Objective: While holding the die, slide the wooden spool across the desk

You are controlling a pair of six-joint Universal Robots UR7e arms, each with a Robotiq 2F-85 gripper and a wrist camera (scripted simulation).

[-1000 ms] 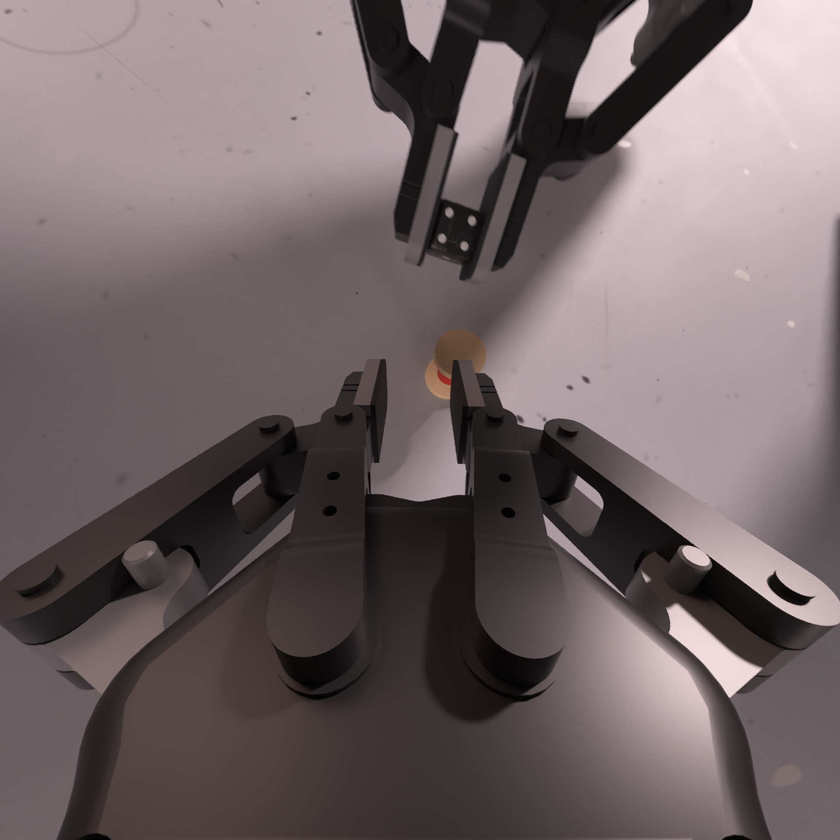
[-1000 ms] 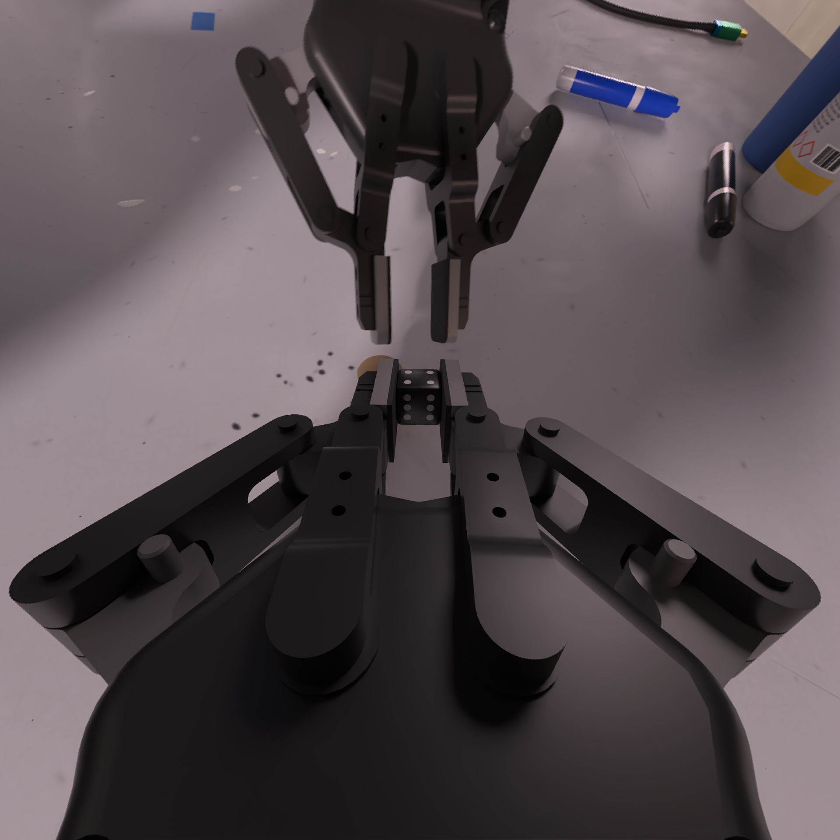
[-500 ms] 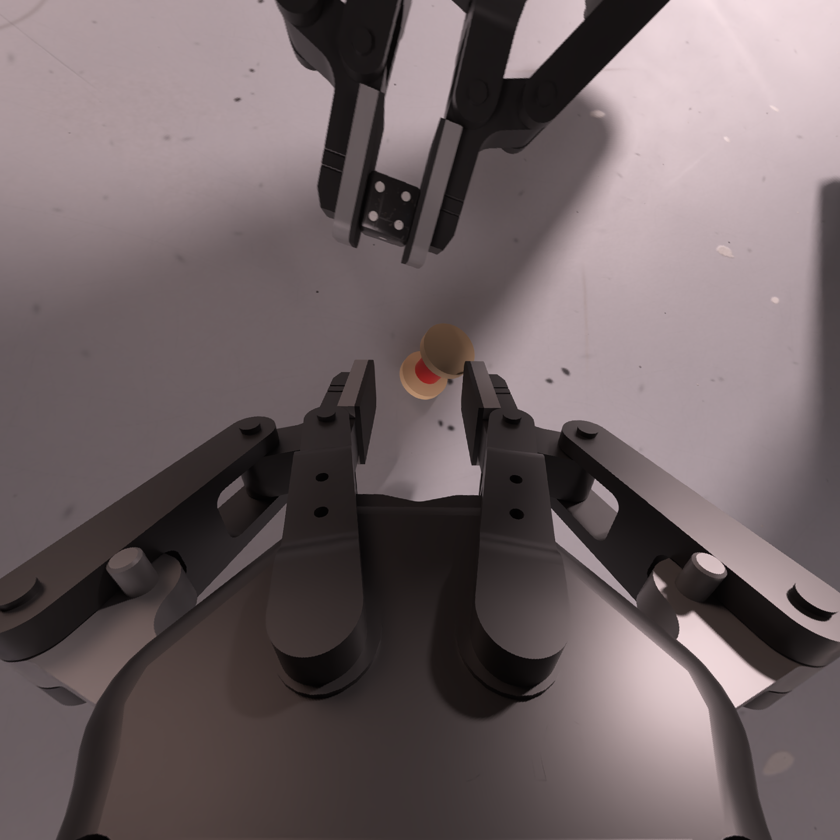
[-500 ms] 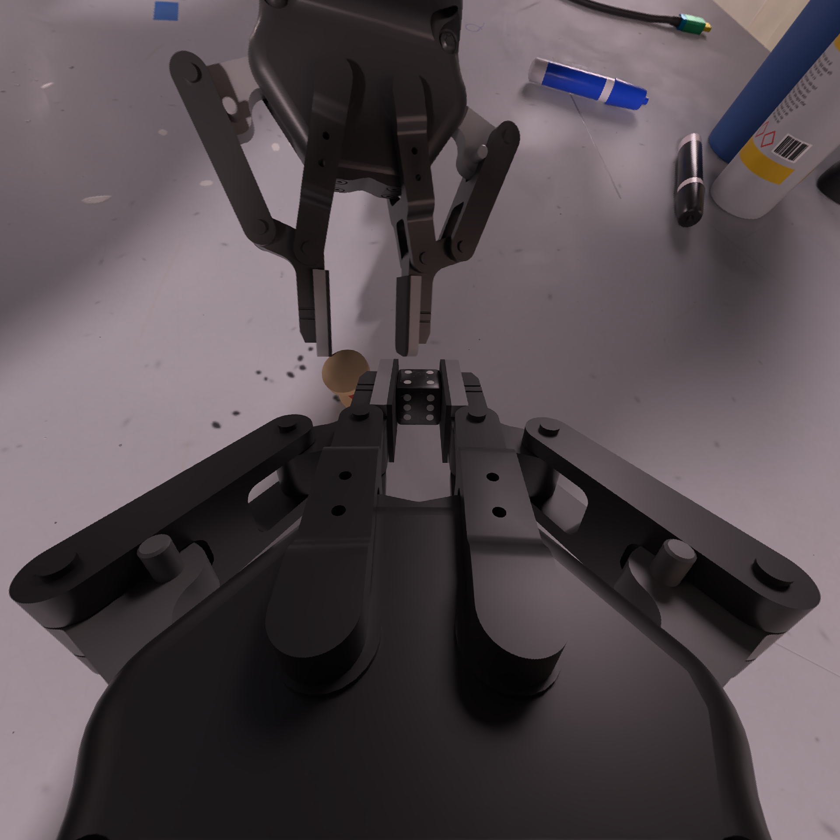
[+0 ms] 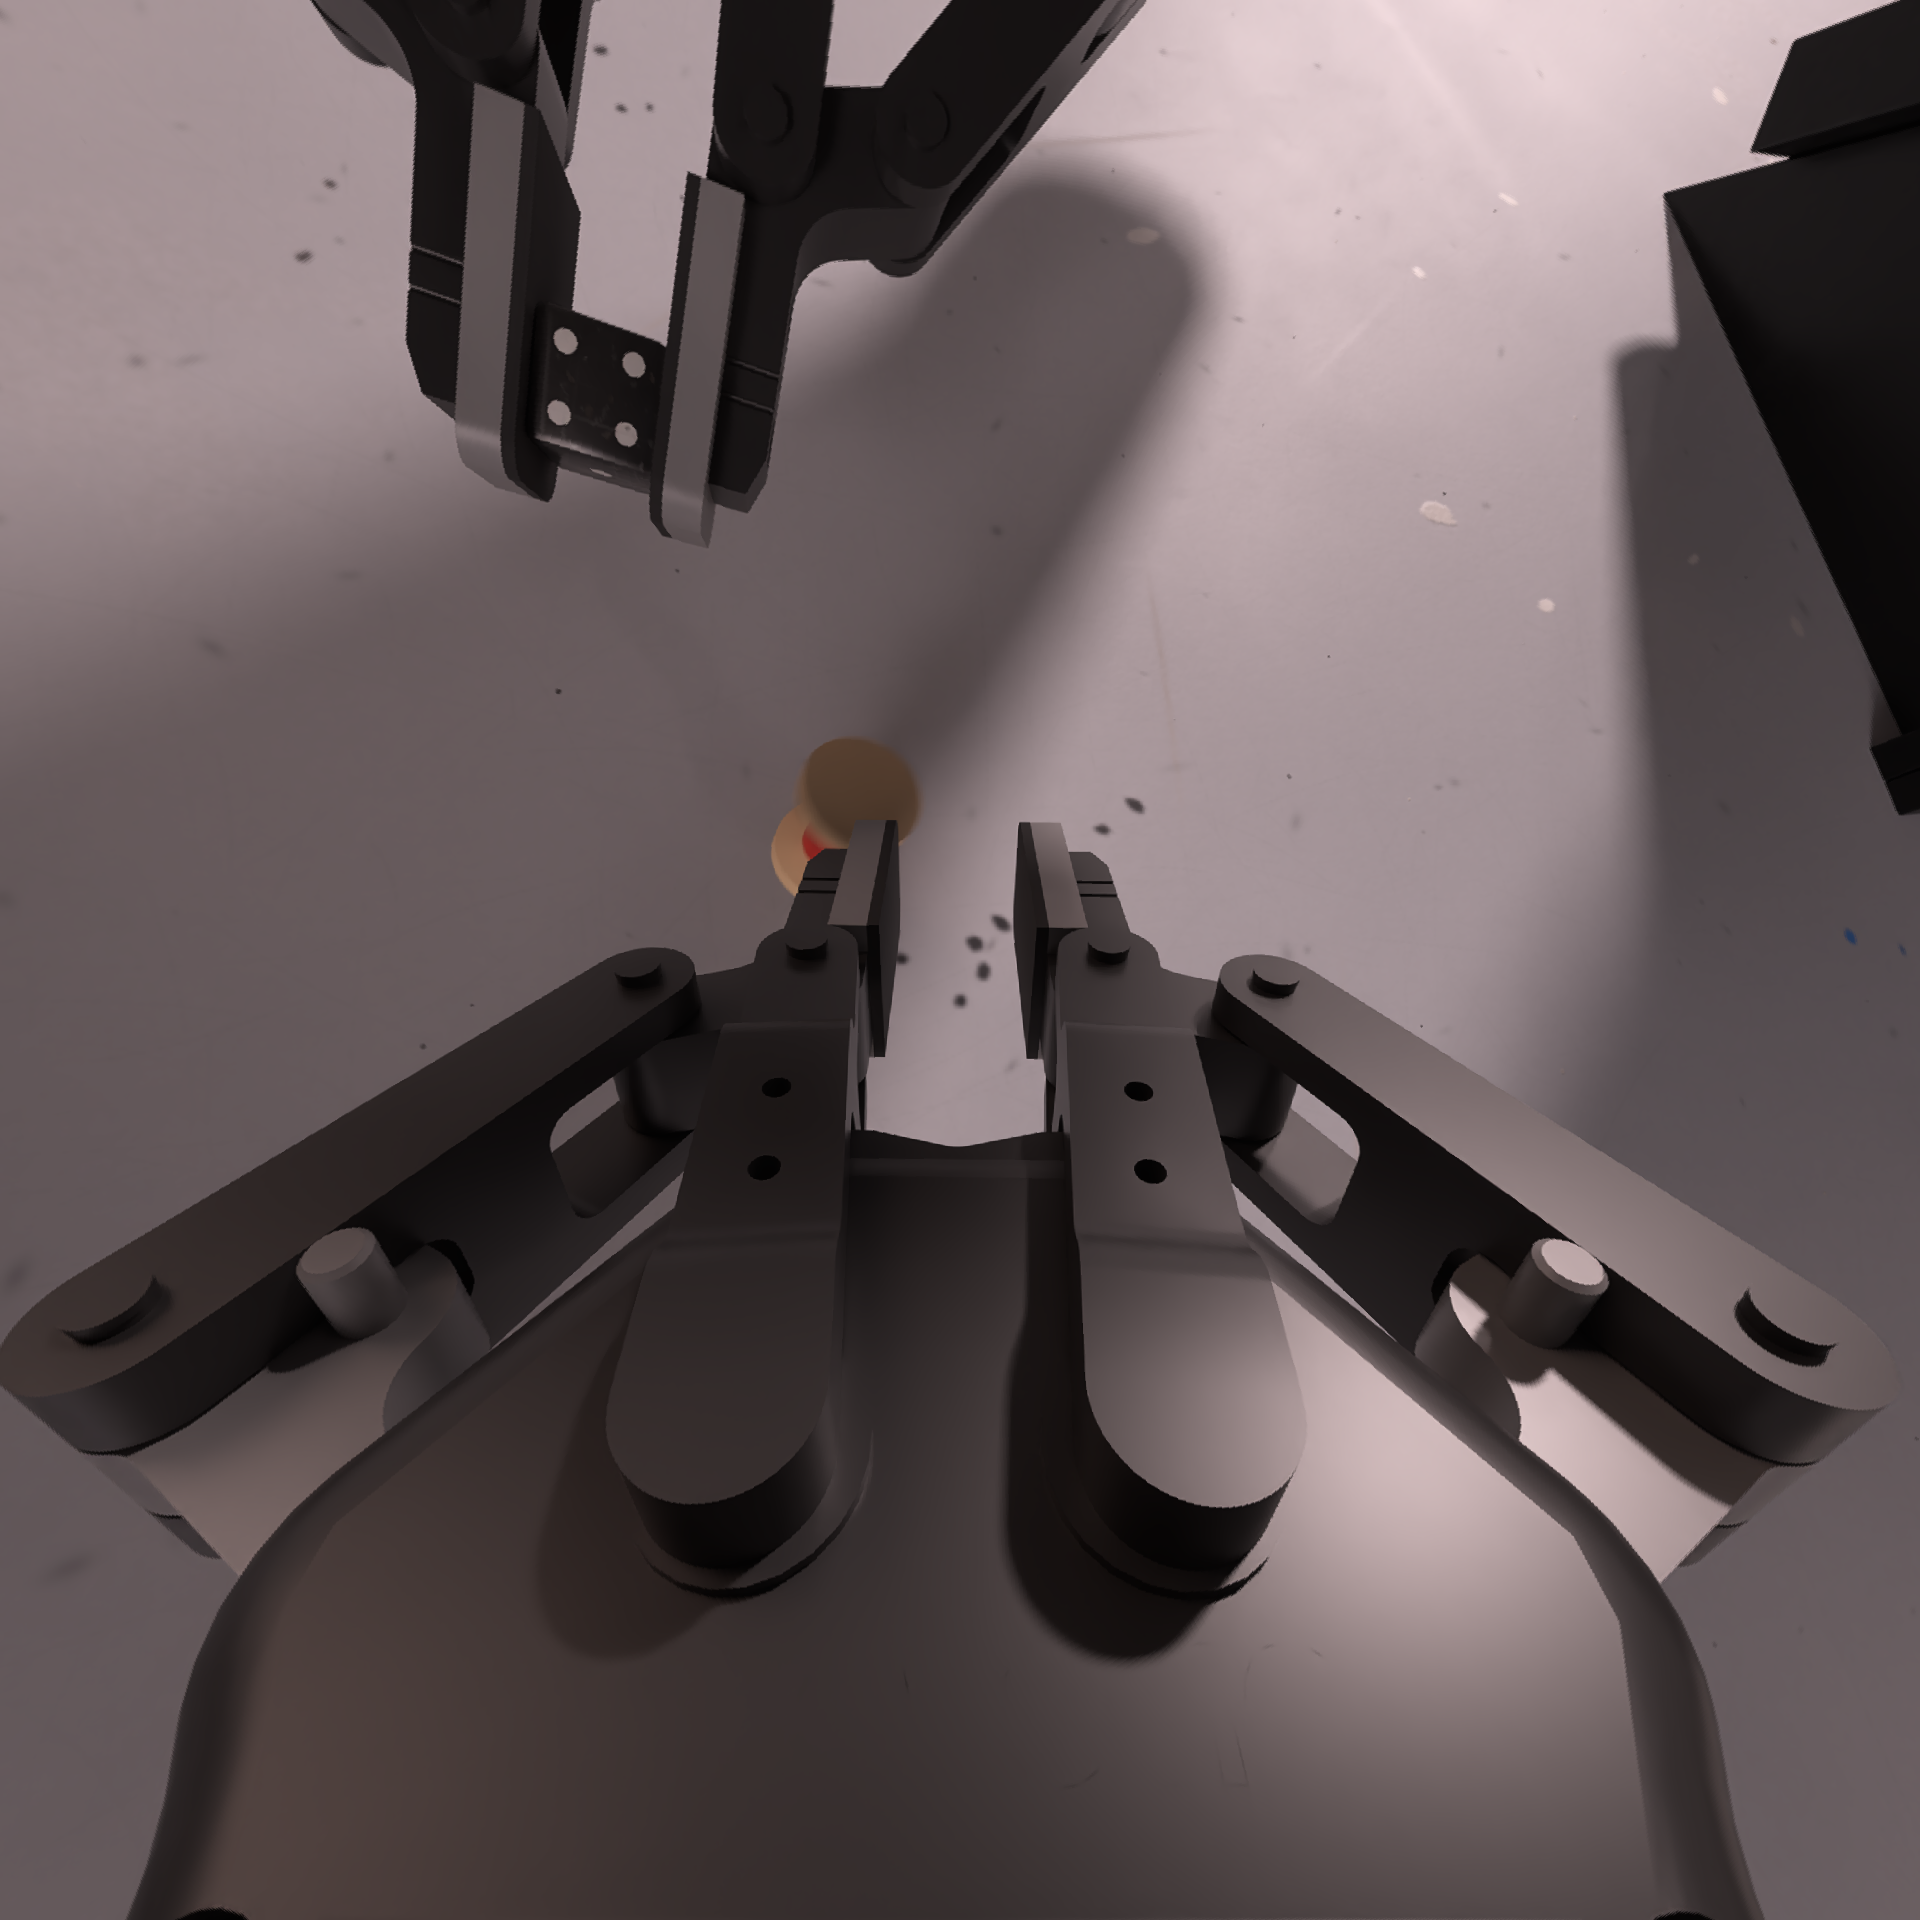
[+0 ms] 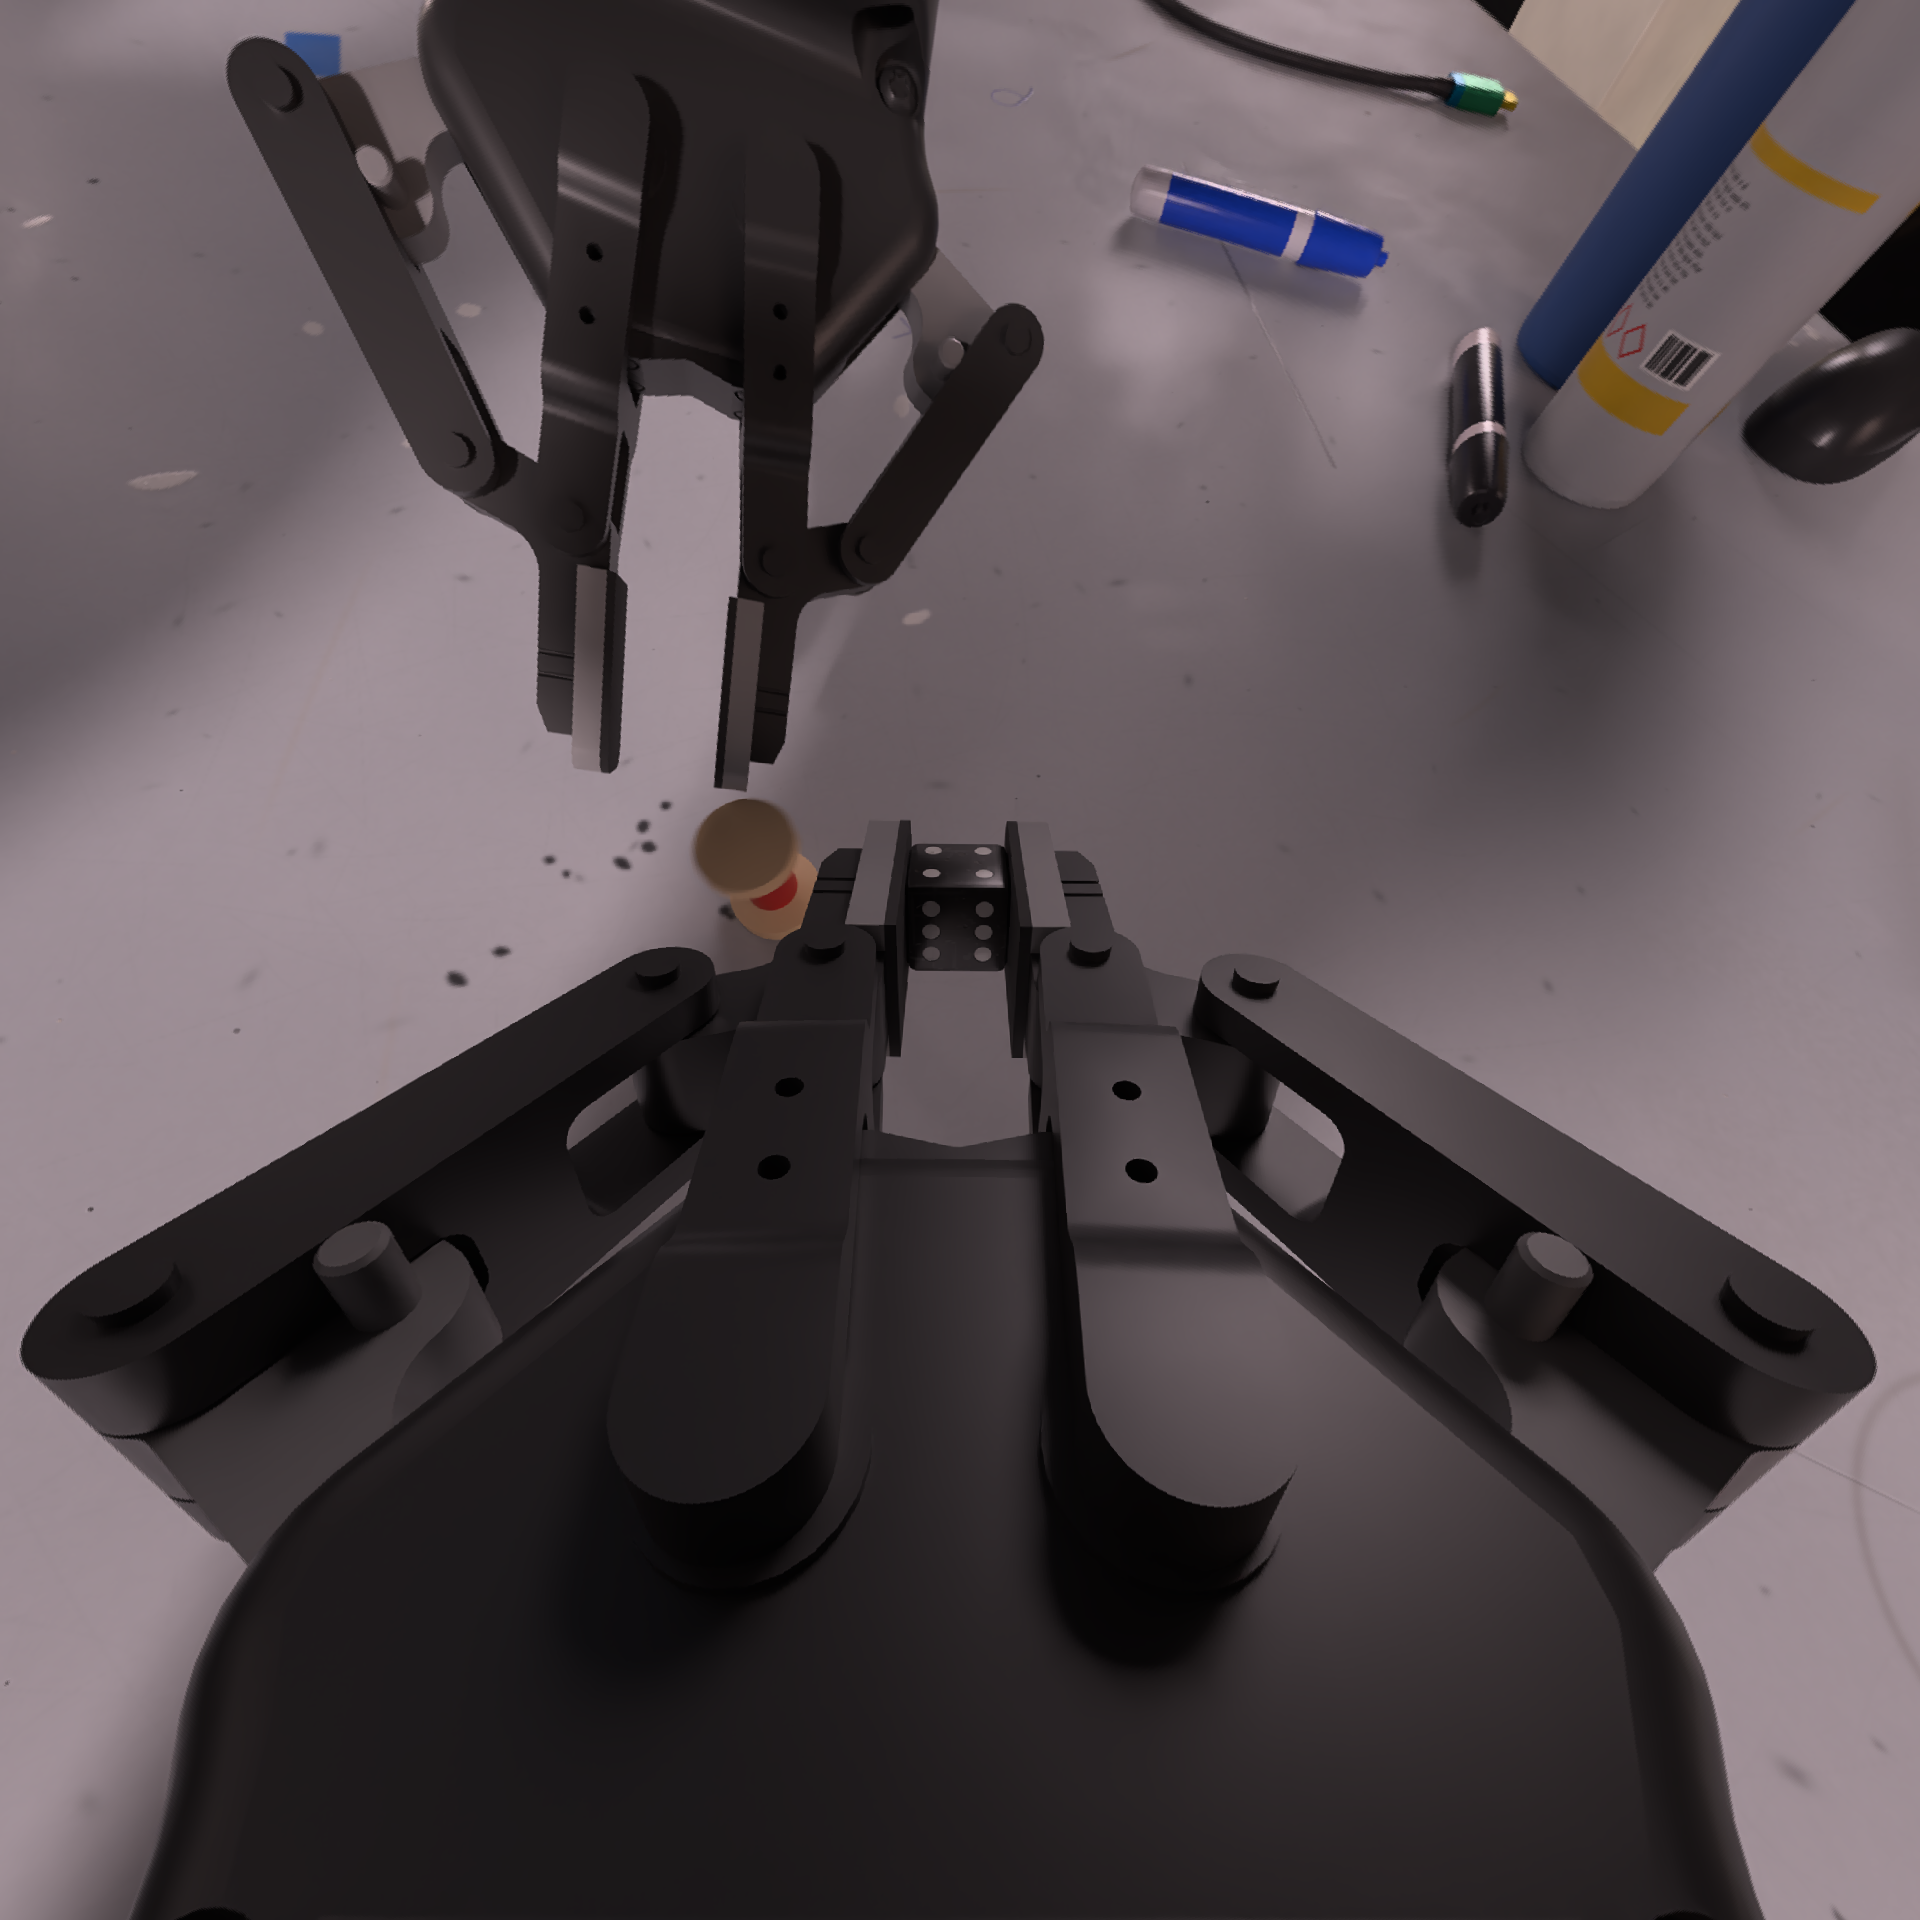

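Note:
The wooden spool [image 5: 857,795] with red thread stands on the grey desk [image 5: 1351,727], just beyond and left of my left gripper's left fingertip [image 5: 868,873], which hides part of it. My left gripper [image 5: 956,842] is open with a narrow gap and empty. In the right wrist view the spool [image 6: 753,862] sits left of my right gripper [image 6: 956,836], which is shut on the black die [image 6: 956,904] with white pips. The left gripper [image 6: 665,764] hangs just behind the spool there. In the left wrist view the right gripper [image 5: 592,504] holds the die [image 5: 597,400] above the desk.
At the back right of the right wrist view lie a blue marker [image 6: 1257,218], a small black cylinder [image 6: 1477,426], a tall blue and white can [image 6: 1662,312], a dark rounded object [image 6: 1839,416] and a cable [image 6: 1299,62]. A black box [image 5: 1818,416] stands at the right.
The spool, between my left fingertips half a second ago, is now outside the left finger. The left fingers have drawn closer together. The right gripper with the die has shifted left in the left wrist view.

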